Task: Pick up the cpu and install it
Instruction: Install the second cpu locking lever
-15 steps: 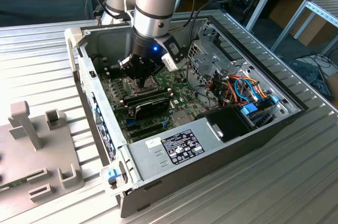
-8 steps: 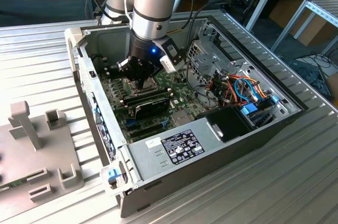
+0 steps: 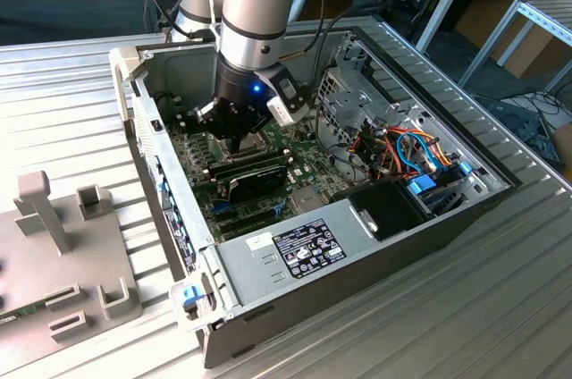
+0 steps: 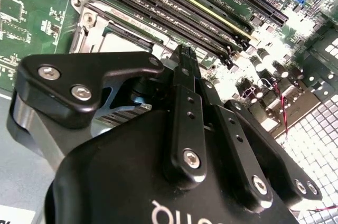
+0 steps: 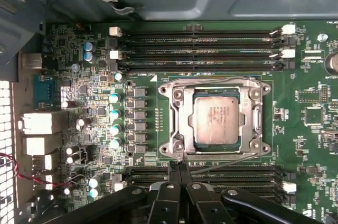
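While the arm stands low inside the open computer case (image 3: 295, 258) on the ribbed metal desk (image 3: 63, 93), the main risk is, in my judgement, a wrong contact with the board. The case is the largest thing here; it lies on its side, with the power supply at the near end and a bundle of coloured cables toward the exterior view's right. Inside it the green motherboard (image 5: 68, 39) carries long black memory slots (image 5: 200, 44) on both sides of the socket (image 5: 216, 121), so there is little free room, and a sideways push from the hand could scrape these slots or the small capacitors beside them.

The hand (image 5: 178, 167) hangs just above the board, near one edge of the socket. Its two black fingers (image 4: 185, 73) are pressed together, and nothing is held between them. If the hand comes down with the fingers closed like this, I think it can bend the thin metal lever or knock the frame of the socket.

The cpu (image 5: 217, 119) is the smallest thing of interest. It already lies flat inside the socket, square to the frame. Its top is dull silver-grey with a pale, slightly stained look and some faint print. The frame around it is down, but one lever still sticks out, so the chip is probably not fully clamped, and a light touch could shift it and harm the fine contacts below.
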Robot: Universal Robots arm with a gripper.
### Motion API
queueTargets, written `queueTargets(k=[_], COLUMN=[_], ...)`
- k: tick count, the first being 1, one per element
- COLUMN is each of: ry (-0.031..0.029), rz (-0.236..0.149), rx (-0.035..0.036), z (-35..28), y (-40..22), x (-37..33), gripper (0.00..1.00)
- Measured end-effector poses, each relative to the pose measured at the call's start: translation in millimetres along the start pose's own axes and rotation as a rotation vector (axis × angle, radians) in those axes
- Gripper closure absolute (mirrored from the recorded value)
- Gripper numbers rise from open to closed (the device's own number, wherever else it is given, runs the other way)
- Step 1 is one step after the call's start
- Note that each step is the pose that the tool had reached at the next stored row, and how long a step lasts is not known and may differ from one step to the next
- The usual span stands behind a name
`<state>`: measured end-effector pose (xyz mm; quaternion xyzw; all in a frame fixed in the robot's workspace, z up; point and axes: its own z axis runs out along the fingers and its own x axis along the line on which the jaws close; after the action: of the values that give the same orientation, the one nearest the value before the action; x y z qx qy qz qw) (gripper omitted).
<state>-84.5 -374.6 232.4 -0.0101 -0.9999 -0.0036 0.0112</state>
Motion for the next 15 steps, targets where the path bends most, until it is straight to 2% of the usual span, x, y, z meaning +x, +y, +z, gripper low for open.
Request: queueTargets(k=[5, 8, 15], ry=[-0.0002, -0.0002, -0.0001], rz=[0.0, 0.0, 0.0], rx=[-0.0001, 0.0, -0.0001], z=[6.0, 6.3, 13.0], y=[0.0, 0.0, -0.2], x=[-0.1, -0.1, 4.3], gripper=[0.89, 0.89, 0.89])
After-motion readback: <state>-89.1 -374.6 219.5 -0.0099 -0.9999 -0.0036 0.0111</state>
